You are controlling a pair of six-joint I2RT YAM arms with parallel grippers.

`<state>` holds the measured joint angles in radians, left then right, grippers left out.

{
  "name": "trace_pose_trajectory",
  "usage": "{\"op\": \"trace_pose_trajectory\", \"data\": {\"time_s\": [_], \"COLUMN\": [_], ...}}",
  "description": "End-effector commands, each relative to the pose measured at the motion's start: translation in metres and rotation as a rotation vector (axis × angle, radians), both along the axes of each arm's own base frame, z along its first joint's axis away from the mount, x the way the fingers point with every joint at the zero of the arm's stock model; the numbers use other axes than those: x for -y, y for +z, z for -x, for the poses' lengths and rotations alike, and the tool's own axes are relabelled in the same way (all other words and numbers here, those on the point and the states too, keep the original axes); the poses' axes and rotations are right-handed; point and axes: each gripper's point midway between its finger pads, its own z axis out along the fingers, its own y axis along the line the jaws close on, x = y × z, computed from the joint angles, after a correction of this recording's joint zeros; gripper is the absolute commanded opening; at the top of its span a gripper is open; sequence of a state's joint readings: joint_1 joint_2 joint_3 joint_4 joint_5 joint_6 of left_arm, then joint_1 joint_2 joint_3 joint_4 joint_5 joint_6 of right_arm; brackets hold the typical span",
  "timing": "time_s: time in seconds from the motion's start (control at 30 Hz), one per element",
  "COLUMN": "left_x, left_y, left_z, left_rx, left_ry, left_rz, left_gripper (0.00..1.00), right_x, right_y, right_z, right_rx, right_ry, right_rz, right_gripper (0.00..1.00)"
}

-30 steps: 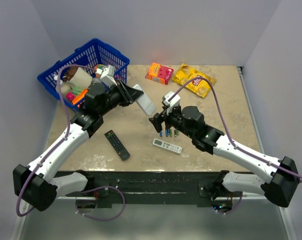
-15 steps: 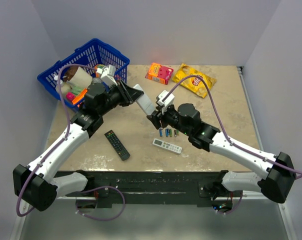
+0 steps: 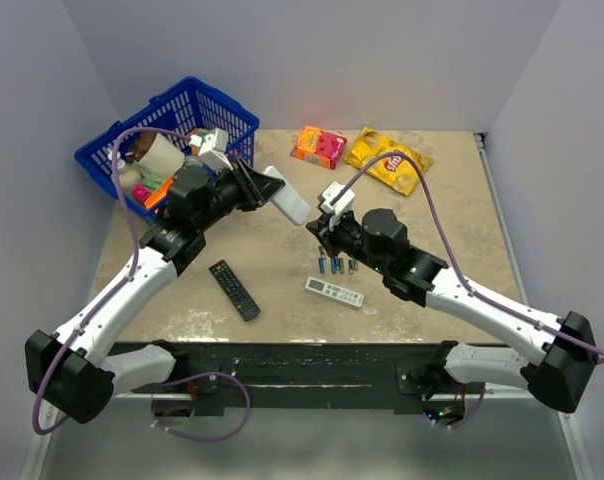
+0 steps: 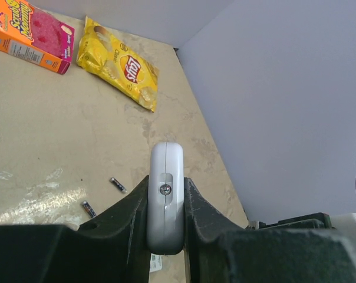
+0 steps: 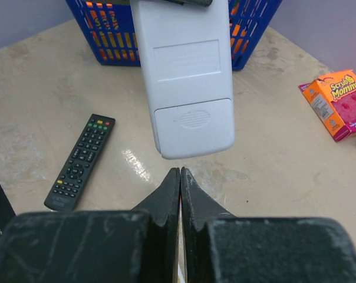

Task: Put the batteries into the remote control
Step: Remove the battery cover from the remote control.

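Robotics lab test cell: beige stone-look desk [image 3: 472, 230] hemmed in by bare grey partition walls [image 3: 312, 60], twin white-and-black robot arms [image 3: 122, 290] bolted to a black base rail [image 3: 312, 362] at the near edge. Scattered about, household goods: blue plastic basket [image 3: 172, 112], Lay's chip bag [image 3: 387, 160], Scrub Mommy sponge box [image 3: 319, 146], black TV remote [image 3: 234, 289].

The remote control [image 5: 184, 76] was smooth white plastic, not shiny. The table [image 5: 296, 171] looked like speckled stone with a few shiny patches. The chip bag [image 4: 122, 62] was glossy and crinkly. The basket [image 5: 104, 26] was blue plastic.
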<state>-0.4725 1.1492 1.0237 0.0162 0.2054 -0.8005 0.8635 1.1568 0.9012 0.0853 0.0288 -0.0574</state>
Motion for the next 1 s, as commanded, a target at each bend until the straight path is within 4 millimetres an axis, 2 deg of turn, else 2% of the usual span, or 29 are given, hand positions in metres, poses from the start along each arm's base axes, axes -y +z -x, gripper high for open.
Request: {"op": "trace_pose_trajectory", "data": {"time_s": [0.0, 0.03, 0.07, 0.1, 0.13, 0.2, 0.23, 0.3, 0.47, 0.6, 0.67, 0.87, 0.97], "left_x": [-0.007, -0.008, -0.010, -0.012, -0.012, -0.014, -0.014, -0.014, -0.011, -0.010, -0.008, -0.001, 0.000], "left_y": [0.041, 0.036, 0.038, 0.041, 0.033, 0.041, 0.034, 0.041, 0.037, 0.041, 0.039, 0.041, 0.041], "left_z": [0.006, 0.005, 0.007, 0.006, 0.007, 0.012, 0.014, 0.018, 0.025, 0.030, 0.031, 0.037, 0.036], "left_rx": [0.116, 0.112, 0.122, 0.143, 0.140, 0.184, 0.180, 0.217, 0.248, 0.307, 0.316, 0.356, 0.360], "left_ry": [0.024, 0.030, 0.038, 0.045, 0.047, 0.044, 0.044, 0.031, -0.002, -0.021, -0.031, -0.057, -0.061], "left_rz": [0.043, 0.040, 0.047, 0.058, 0.058, 0.094, 0.098, 0.126, 0.140, 0.149, 0.141, 0.118, 0.114], "left_gripper": [0.00, 0.00, 0.00, 0.00, 0.00, 0.00, 0.00, 0.00, 0.00, 0.00, 0.00, 0.00, 0.00], "right_x": [0.018, 0.024, 0.029, 0.033, 0.036, 0.035, 0.035, 0.031, 0.023, 0.014, 0.009, -0.001, 0.000], "right_y": [0.019, 0.022, 0.030, 0.031, 0.035, 0.045, 0.048, 0.053, 0.052, 0.041, 0.029, 0.025, 0.032], "right_z": [0.007, 0.006, 0.008, 0.008, 0.008, 0.013, 0.013, 0.015, 0.009, 0.002, 0.000, -0.008, -0.009], "right_rx": [0.011, -0.009, -0.036, -0.058, -0.077, -0.151, -0.183, -0.284, -0.479, -0.561, -0.608, -0.630, -0.615], "right_ry": [-0.050, -0.097, -0.127, -0.161, -0.187, -0.199, -0.217, -0.239, -0.304, -0.340, -0.356, -0.357, -0.342], "right_rz": [-0.079, -0.113, -0.175, -0.207, -0.249, -0.378, -0.426, -0.567, -0.810, -0.874, -0.878, -0.908, -0.951], "right_gripper": [0.09, 0.15, 0.29, 0.39, 0.56, 0.63, 0.70, 0.73, 0.75, 0.73, 0.72, 0.70, 0.67]}}
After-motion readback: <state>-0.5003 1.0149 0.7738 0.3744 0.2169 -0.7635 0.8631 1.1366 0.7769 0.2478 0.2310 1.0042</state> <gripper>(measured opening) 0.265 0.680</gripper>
